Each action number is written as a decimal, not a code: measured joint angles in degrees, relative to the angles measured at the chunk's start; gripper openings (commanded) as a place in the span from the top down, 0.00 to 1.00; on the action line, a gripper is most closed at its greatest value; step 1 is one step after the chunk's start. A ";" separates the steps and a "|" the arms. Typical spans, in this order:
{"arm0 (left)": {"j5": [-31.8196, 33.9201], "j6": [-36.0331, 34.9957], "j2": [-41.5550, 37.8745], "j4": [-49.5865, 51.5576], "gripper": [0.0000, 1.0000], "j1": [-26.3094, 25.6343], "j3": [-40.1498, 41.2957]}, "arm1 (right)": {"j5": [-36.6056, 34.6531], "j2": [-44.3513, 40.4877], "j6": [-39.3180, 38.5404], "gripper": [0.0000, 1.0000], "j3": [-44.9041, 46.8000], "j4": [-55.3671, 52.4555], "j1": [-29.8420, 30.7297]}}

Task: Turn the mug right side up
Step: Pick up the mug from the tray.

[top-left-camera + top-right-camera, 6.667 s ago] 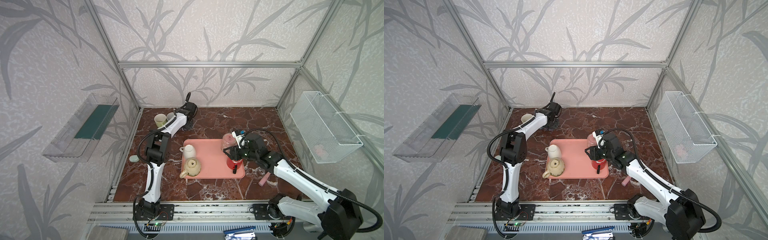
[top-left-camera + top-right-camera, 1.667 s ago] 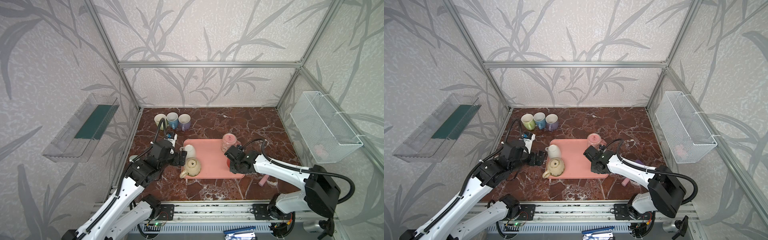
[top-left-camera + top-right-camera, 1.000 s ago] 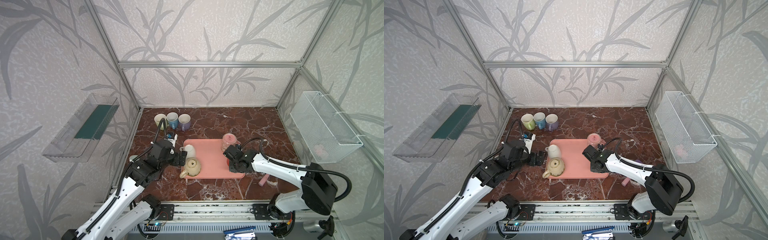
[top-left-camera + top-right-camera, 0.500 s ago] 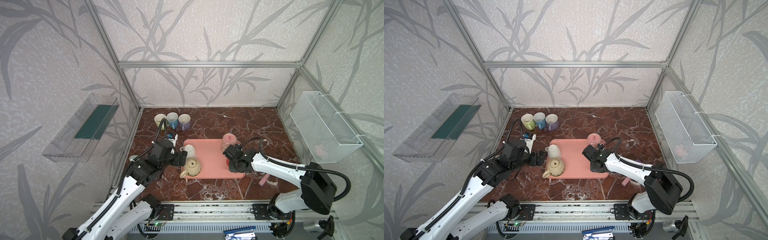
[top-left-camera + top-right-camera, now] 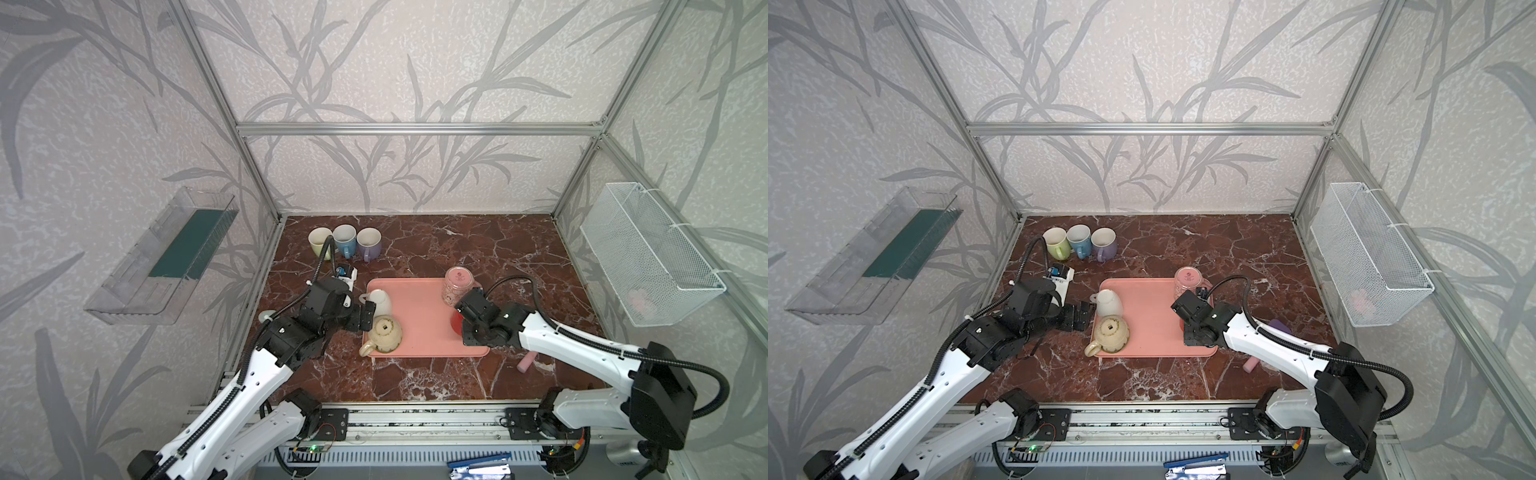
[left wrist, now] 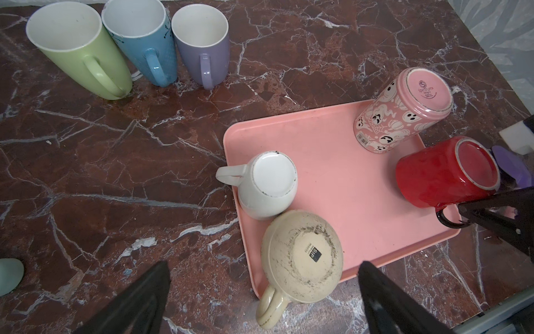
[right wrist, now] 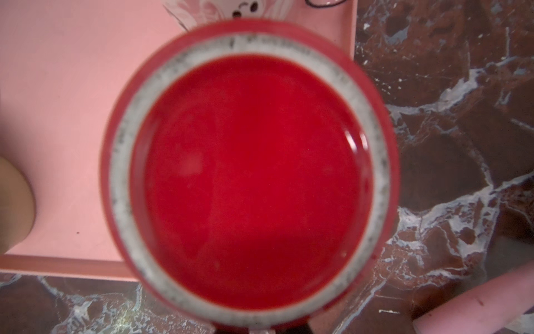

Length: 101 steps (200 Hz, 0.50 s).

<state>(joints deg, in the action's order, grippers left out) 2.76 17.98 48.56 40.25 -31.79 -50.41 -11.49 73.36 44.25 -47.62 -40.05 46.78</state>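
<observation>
A red mug point(image 6: 446, 170) with a black handle point(image 6: 445, 222) stands upside down at the right side of the pink tray point(image 5: 419, 303). From above, my right gripper point(image 6: 466, 212) is shut on that handle. Its wrist view is filled by the mug's red base point(image 7: 254, 173). In a top view only a red sliver point(image 5: 456, 324) shows beside the right wrist. My left gripper point(image 5: 365, 320) hangs open at the tray's left edge, by the upside-down beige mug point(image 6: 302, 257), holding nothing.
On the tray a white mug point(image 5: 380, 301) and a pink ghost-print mug point(image 5: 457, 284) also stand upside down. Green point(image 5: 318, 241), blue point(image 5: 345, 239) and purple point(image 5: 369, 241) mugs stand upright at the back left. A pink cylinder point(image 5: 525, 361) lies right of the tray.
The left arm has come back from the upright mugs to the tray's left edge. The right gripper has come down beside the red mug and closed on its handle within the last second.
</observation>
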 measured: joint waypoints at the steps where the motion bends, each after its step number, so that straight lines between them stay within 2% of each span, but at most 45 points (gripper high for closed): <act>1: -0.02 0.04 0.02 0.02 0.01 0.00 0.00 | 0.04 -0.11 -0.02 1.00 0.04 0.00 0.00; 62: -2.49 2.91 1.29 -0.92 0.01 0.00 0.17 | 4.09 -10.03 -3.61 1.00 6.38 2.40 0.00; 101: -5.75 6.32 0.90 -4.61 0.01 -0.02 3.45 | 7.10 -16.26 -5.73 1.00 8.87 4.46 0.00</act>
<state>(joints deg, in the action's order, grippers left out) -2.98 24.29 49.45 35.64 -31.81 -46.96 -4.38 57.10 38.52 -38.74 -35.59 46.78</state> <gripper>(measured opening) 0.993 0.145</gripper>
